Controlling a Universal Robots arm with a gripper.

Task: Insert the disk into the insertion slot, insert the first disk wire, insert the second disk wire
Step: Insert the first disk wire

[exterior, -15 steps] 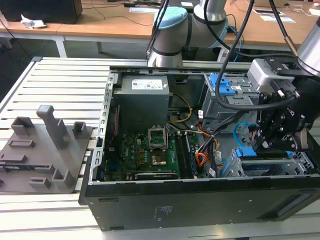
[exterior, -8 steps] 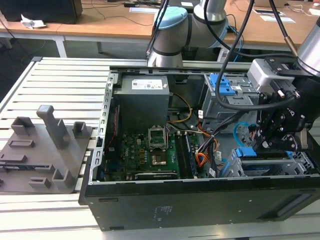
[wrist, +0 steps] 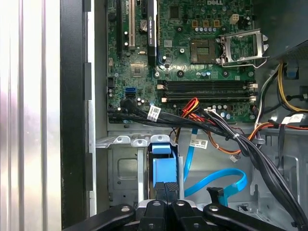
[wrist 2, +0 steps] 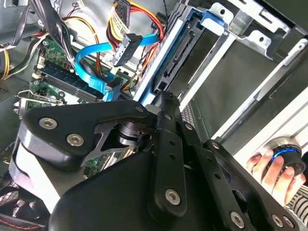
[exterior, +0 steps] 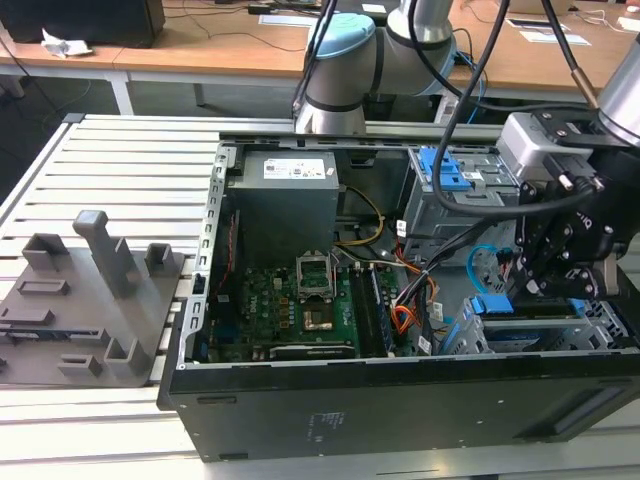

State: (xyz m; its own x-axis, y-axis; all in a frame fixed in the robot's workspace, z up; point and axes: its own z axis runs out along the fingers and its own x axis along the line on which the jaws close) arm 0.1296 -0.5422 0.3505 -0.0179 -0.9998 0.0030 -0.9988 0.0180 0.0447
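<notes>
Starting at the exterior view's left, one grey fixture tray (exterior: 90,290) lies on the slatted metal desk (exterior: 110,150), just beside one open computer case (exterior: 400,405). Inside the case, one green motherboard (exterior: 290,300) lies next to one grey power supply (exterior: 285,190). Further towards the exterior view's right, one taller grey cage (exterior: 460,195) carries blue latch tabs. Near the case's end on that side, the one disk (exterior: 492,305), framed by its blue carrier, stands on edge inside the insertion slot (exterior: 590,325). The one pincer (exterior: 535,288) hangs directly over the disk. In the first wrist view its two fingers (wrist: 160,192) are pressed together, with their tips against the end of the blue carrier. One blue flat cable (wrist: 216,185) lies just beside the slot.
</notes>
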